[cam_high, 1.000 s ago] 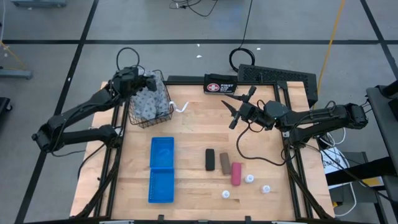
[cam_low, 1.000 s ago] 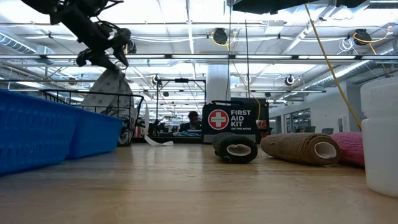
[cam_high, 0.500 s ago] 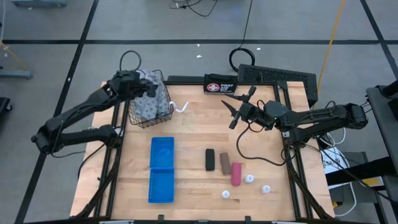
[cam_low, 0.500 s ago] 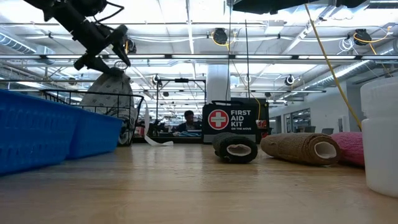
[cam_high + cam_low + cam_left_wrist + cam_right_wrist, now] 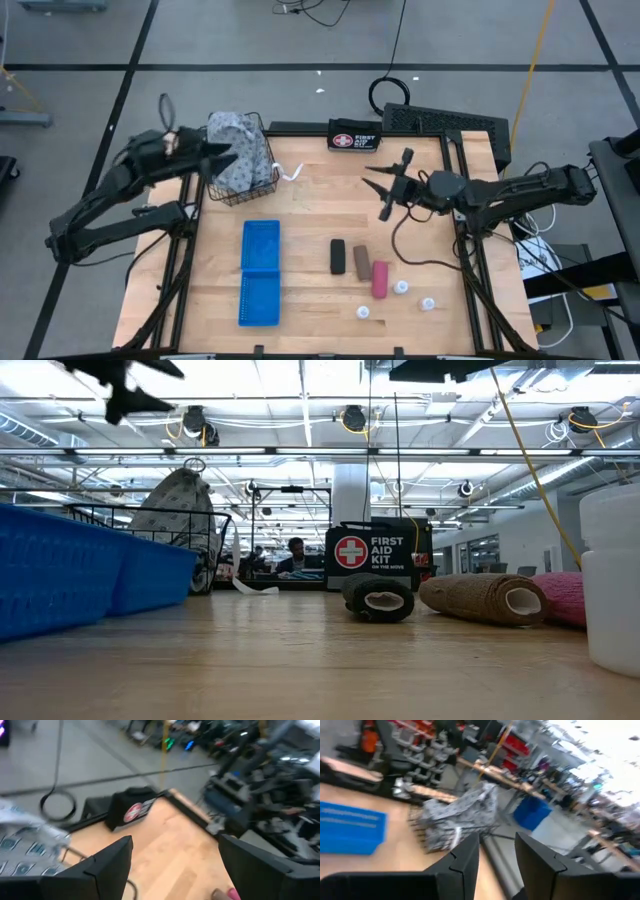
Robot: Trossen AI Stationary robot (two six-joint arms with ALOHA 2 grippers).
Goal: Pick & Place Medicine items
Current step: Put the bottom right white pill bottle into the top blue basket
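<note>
My left gripper (image 5: 222,160) hangs in the air at the far left edge of the table (image 5: 310,215), over the left part of the wire basket (image 5: 244,187), with its fingers (image 5: 107,865) spread wide and nothing between them. The basket stands at the far left corner and holds a patterned grey pouch (image 5: 240,155) that bulges above its rim; a white strap (image 5: 290,174) trails out onto the wood to its right. Nearer and still on the left half, a blue tray (image 5: 259,272) lies lengthwise, empty as far as the high view shows. At the far edge near the middle stands the black first-aid pouch (image 5: 355,135) with its red-and-white label. My right gripper (image 5: 382,192) hovers above the far right part of the table, pointing left, its fingers (image 5: 465,865) parted with a clear gap and holding nothing. The medicine items all lie on the wood at the near right, well apart from both of my grippers: the black roll (image 5: 338,257) is leftmost, the brown roll (image 5: 361,261) just beside it, then the pink roll (image 5: 380,279) touching or nearly touching the brown one. The three white bottles sit around the pink roll: one (image 5: 363,312) nearest the table's front edge, one (image 5: 401,288) just right of the pink roll, and one (image 5: 428,303) farthest right.
</note>
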